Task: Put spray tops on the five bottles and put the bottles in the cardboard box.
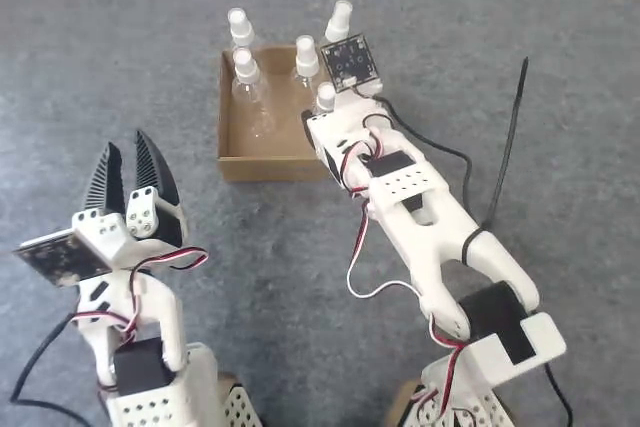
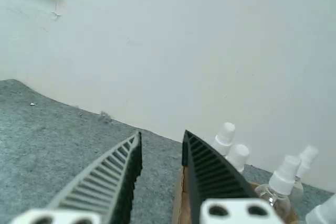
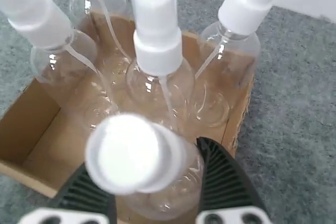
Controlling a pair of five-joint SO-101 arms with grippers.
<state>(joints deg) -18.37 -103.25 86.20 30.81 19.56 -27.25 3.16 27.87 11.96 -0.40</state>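
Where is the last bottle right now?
High view: the last bottle is held in the right gripper at the cardboard box's right side, beside the four bottles standing inside.

Four capped bottles stand inside the cardboard box. A fifth bottle stands at its right wall, beneath the right arm. The left pincer hangs spread, well left of the box.

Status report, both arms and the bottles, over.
Left gripper open, raised, away from cardboard box. Right gripper shut on fifth bottle, spray top on, at its rim. Four capped bottles standing inside. No obstruction seen.
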